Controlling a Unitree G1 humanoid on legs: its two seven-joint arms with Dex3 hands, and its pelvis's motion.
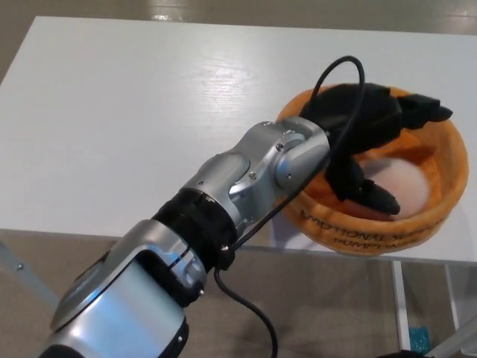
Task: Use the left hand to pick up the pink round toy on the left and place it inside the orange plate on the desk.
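A silver left arm (pixel 246 179) is reaching diagonally across the white desk (pixel 127 112), a black cable (pixel 335 82) looping above its wrist. The left hand (pixel 369 142) is hovering inside the orange plate (pixel 358 231), fingers (pixel 417 108) spread apart, gripping nothing. The pink round toy (pixel 406 183) is lying on the plate's floor beneath the hand, partly hidden; being round, it is showing no long axis.

A white rectangular desk (pixel 134 112) with a faint wood grain carries the things. One soft orange round fabric plate (pixel 447 205) with a raised rim sits directly on it, at the desk's near right edge, dark lettering printed on its outer wall.
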